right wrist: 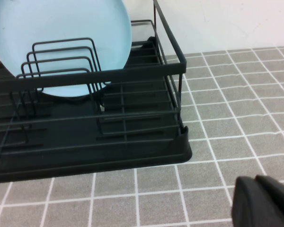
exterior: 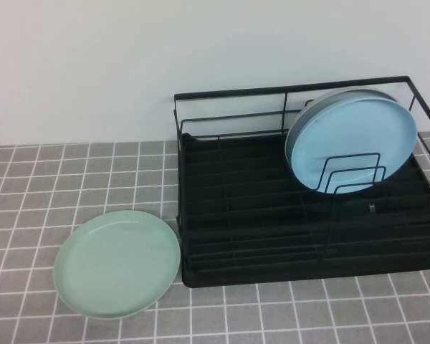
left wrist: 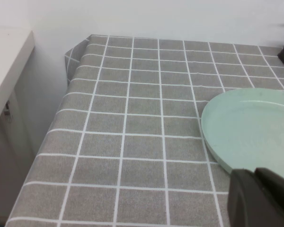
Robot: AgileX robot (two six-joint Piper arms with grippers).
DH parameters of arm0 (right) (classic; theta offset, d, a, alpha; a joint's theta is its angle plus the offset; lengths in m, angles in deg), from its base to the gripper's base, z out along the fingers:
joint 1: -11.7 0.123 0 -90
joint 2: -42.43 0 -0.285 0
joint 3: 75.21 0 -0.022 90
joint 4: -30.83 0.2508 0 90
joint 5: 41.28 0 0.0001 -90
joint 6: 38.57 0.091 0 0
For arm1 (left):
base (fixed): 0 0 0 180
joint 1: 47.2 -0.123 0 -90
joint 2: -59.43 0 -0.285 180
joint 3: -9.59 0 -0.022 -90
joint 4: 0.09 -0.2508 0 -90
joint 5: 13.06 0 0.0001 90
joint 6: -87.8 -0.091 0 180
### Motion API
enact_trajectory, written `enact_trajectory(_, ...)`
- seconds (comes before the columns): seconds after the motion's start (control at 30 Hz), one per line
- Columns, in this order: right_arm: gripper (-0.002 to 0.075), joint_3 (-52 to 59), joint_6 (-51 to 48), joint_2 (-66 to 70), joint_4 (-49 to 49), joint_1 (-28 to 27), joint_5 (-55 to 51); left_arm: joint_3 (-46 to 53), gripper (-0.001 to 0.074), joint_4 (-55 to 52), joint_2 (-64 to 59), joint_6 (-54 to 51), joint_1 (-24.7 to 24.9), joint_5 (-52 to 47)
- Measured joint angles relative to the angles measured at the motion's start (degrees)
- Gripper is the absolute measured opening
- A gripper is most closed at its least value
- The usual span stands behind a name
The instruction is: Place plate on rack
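table (exterior: 43, 179): grey grid cloth | plate (exterior: 117, 262) flat | rack (exterior: 229, 215) beside it

Plate (exterior: 117, 263), at 7 o'clock in the high view: pale mint-green, matt, smooth, with no sheen on its low rim. Light blue plate (exterior: 352, 137), at 2 o'clock: equally smooth, with a faint soft sheen. Rack (exterior: 229, 179): thin black wire, smooth, matt-coated, over a black tray base (right wrist: 146, 158) of plastic look with a dull satin finish. Table (exterior: 29, 186): covered by a grey checked cloth (left wrist: 123, 118) with white grid lines, finely textured, draping at the corner. Left hand (left wrist: 262, 198) and right hand (right wrist: 265, 201): black, matt, plastic-looking, each low in its own wrist view.
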Motion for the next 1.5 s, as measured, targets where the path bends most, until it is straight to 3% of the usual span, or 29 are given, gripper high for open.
enact_trajectory(0.67,-0.0001,0.00,-0.11,0.00,-2.88,0.00,0.10,0.00,0.0000,1.41,0.00,0.00,0.00,0.00)
enact_trajectory(0.87,-0.0001,0.00,2.85,0.00,5.58,0.00,7.94,0.00,0.0000,14.40,0.00,0.15,0.00,0.39)
enact_trajectory(1.07,-0.0001,0.00,10.21,0.00,19.66,0.00,22.81,0.00,0.0000,38.07,0.00,0.15,0.00,0.39)
enact_trajectory(1.3,-0.0001,0.00,8.58,0.00,20.10,0.00,35.58,0.00,0.0000,60.80,0.00,0.15,0.00,-1.45)
enact_trajectory(1.5,-0.0001,-0.11,4.07,0.00,20.10,0.00,45.47,0.00,0.0000,64.70,0.00,0.15,0.00,-1.06)
